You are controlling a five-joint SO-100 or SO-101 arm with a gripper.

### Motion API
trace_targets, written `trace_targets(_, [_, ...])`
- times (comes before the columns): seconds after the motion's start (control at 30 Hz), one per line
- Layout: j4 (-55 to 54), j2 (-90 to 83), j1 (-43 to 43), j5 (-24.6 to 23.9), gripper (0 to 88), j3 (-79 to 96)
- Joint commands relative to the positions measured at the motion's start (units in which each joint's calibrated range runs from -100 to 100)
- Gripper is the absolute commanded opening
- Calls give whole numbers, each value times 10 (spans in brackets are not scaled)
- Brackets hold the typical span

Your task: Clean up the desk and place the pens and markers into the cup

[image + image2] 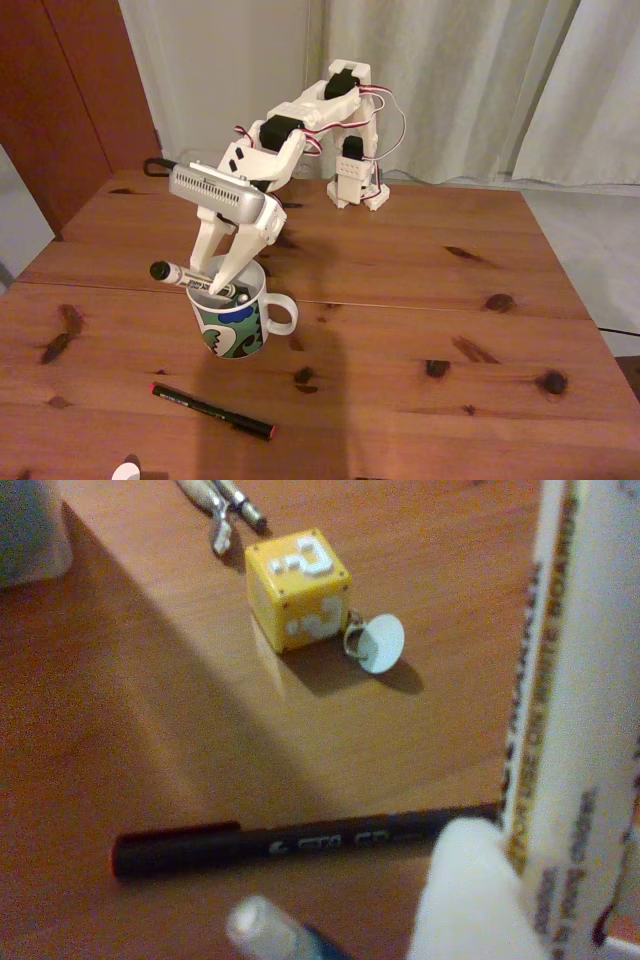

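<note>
Marker [185, 274] is lying almost flat across the rim of the cup [232, 325], and this tilt is what the coming move is depending on. In the fixed view its black cap is sticking out to the left of the cup, while the other end is sitting over the cup's opening, under the end effector [222, 285]. The two white fingers are reaching down into the mouth of the cup and are pinching the white body of the marker between them; in the wrist view the printed white barrel [560, 730] is running upright along the right edge, close to the camera, with a finger [470, 900] beside it. So the long axis is pointing sideways, not down, and I judge the marker needs to tip more upright before release, or it may roll off the rim.

A clear-tipped, teal pen [275, 935] is showing at the bottom of the wrist view, seemingly standing in the cup already.

The long black pen [212, 411] with red ends is waiting on the surface [420, 300], in front of the cup in the fixed view and well apart from it, its axis running from left to lower right. A yellow cube [298, 588] is sitting further away.
</note>
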Motion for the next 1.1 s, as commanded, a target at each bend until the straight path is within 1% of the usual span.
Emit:
trace_targets(0.0, [-15,-5,0,3,8,-4])
trace_targets(0.1, [-15,-5,0,2,13,-4])
trace_targets(0.13, [-15,-5,0,2,28,-4])
trace_targets(0.3, [-15,-5,1,2,174,-4])
trace_targets(0.4, [-12,-7,1,3,228,-4])
trace_targets(0.7, [-8,-12,1,-1,235,-4])
trace_targets(0.83, [-14,-17,1,-3,234,-13])
trace_targets(0.9, [-15,-35,1,-3,211,-19])
trace_targets(0.93, [-15,-50,1,-3,179,-19])
trace_targets(1.03, [-6,-97,1,-3,35,-15])
trace_targets(1.07, [-6,-112,0,-4,0,-9])
